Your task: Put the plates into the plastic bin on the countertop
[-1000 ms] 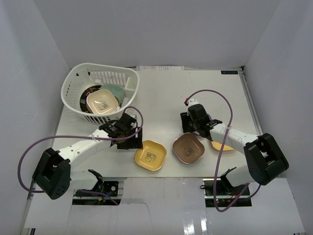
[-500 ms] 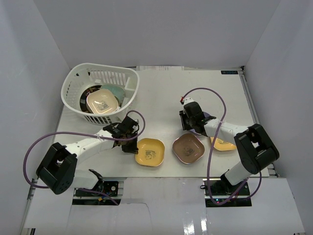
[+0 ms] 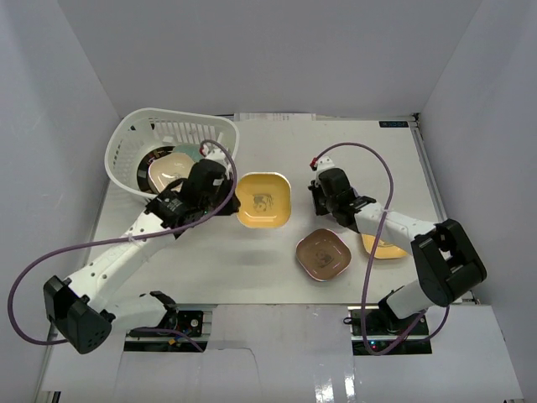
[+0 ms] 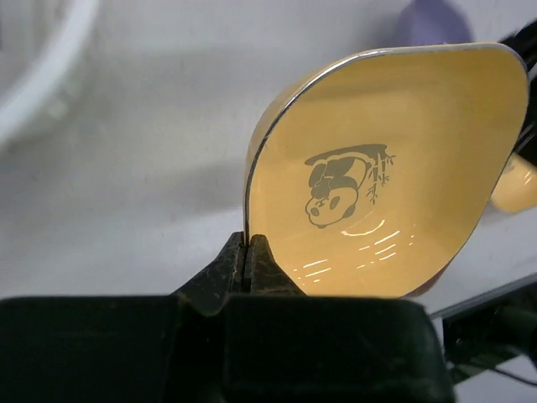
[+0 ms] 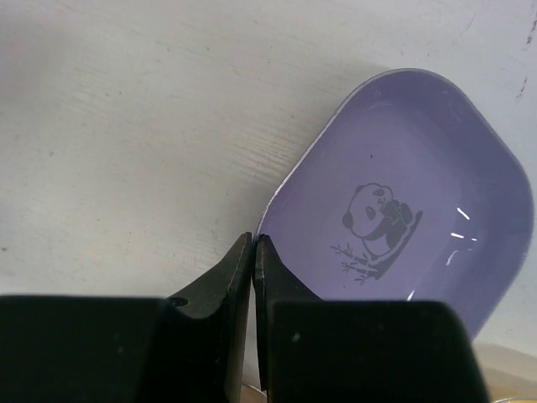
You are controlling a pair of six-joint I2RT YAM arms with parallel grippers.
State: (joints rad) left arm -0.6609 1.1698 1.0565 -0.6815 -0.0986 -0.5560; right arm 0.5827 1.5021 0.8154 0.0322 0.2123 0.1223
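**Countertop, bin and plates: stock in view**

Room: the countertop (image 3: 336,151) is shut in by white walls (image 3: 75,92) at left, back and right. Its back strip, from the bin to the right wall, is bare. The bin (image 3: 186,132) sits in the back-left corner, near the left wall.

Bin contents: one cream plate (image 3: 168,171) with a dark motif, lying on a round dark-rimmed plate (image 3: 148,162); a mint plate (image 3: 185,152) behind, partly hidden by the left arm.

Left gripper (image 4: 249,250): jaws pinched on the rim of a yellow plate (image 4: 386,159), held just right of the bin's rim and tilted. The plate is a glossy rounded square with a dark cartoon print at centre.

Right gripper (image 5: 252,245): jaws nearly closed, clamping the near rim of a purple plate (image 5: 411,201) with a panda print, resting on the countertop right of centre.

Loose on the countertop: a brown plate (image 3: 323,253) at front centre; a second yellow plate (image 3: 382,247), partly under the right arm.
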